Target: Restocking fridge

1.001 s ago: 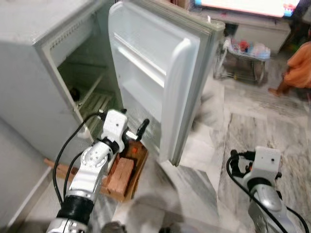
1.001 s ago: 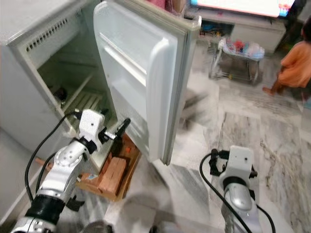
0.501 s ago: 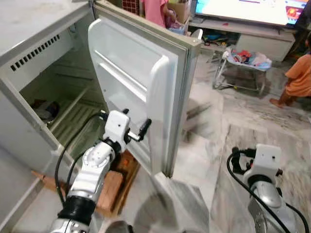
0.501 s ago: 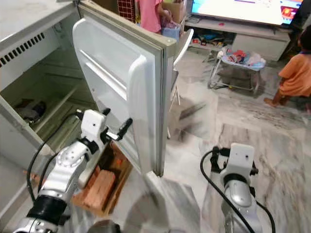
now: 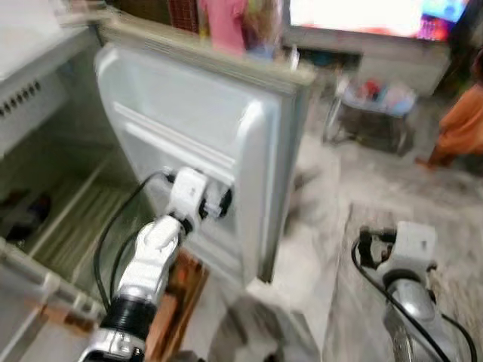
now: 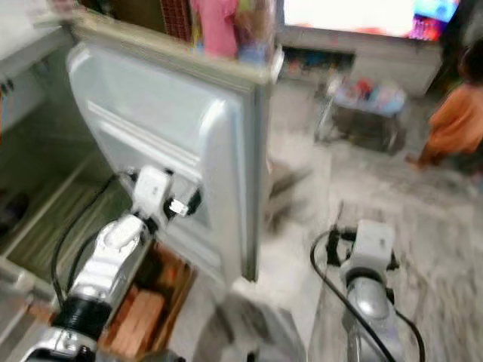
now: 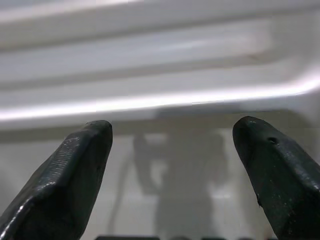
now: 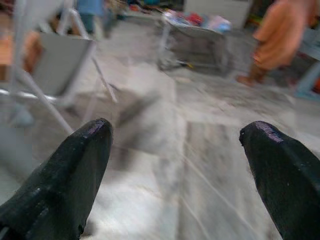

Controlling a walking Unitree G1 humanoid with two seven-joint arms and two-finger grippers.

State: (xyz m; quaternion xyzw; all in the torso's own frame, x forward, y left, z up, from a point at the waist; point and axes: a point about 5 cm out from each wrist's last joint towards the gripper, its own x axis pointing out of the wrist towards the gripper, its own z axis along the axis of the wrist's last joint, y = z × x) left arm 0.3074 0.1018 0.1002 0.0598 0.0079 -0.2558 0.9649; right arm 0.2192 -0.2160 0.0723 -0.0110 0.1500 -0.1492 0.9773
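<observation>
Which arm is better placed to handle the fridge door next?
Probably the left. The left gripper, fingers open, is right up against the inner side of the fridge door. The right gripper, also open, points at the marble floor, away from the fridge.

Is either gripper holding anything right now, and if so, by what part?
Nothing is held. The left gripper is open, its fingers spread in front of the inner side of the fridge door. The right gripper is open over the floor.
</observation>
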